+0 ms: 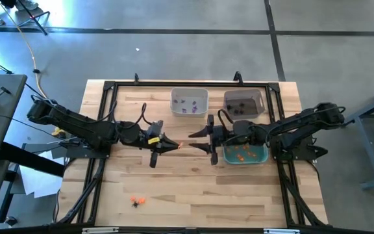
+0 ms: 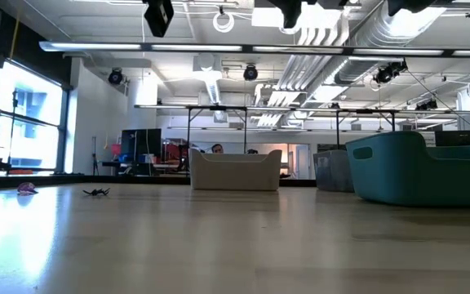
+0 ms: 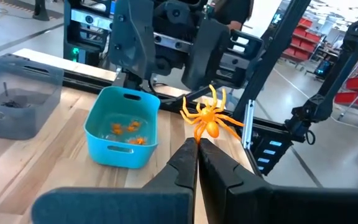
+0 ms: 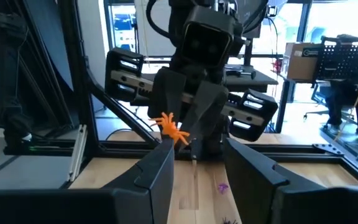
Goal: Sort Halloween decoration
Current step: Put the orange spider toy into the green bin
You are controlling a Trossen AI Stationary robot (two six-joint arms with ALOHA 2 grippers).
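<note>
My left gripper (image 1: pixel 174 146) hangs over the table's middle, pointing level toward the right edge, shut on an orange spider trinket (image 3: pixel 209 118). My right gripper (image 1: pixel 203 140) faces it from the right, open, with its fingers a short way beyond the spider and not touching it. In the right wrist view the spider (image 4: pixel 169 127) shows at the tip of my left gripper (image 4: pixel 191 140). Loose orange and black trinkets (image 1: pixel 136 201) lie near the front edge. A purple trinket (image 4: pixel 222 186) lies on the table below the grippers. My left gripper pinches the orange spider's lower end (image 3: pixel 199 138) between its two fingertips (image 3: pixel 188 155). The fingers come level from the table's left. The spider sticks out beyond the tips, legs spread, lifted clear of the table.
Three bins stand on the table. A white bin (image 1: pixel 189 102) holding purple trinkets is at the far middle. A dark grey bin (image 1: pixel 243 104) with black ones is to its right. A teal bin (image 1: pixel 245 153) with orange ones lies under my right arm. In the low view a black spider (image 2: pixel 96 192) lies on bare wood.
</note>
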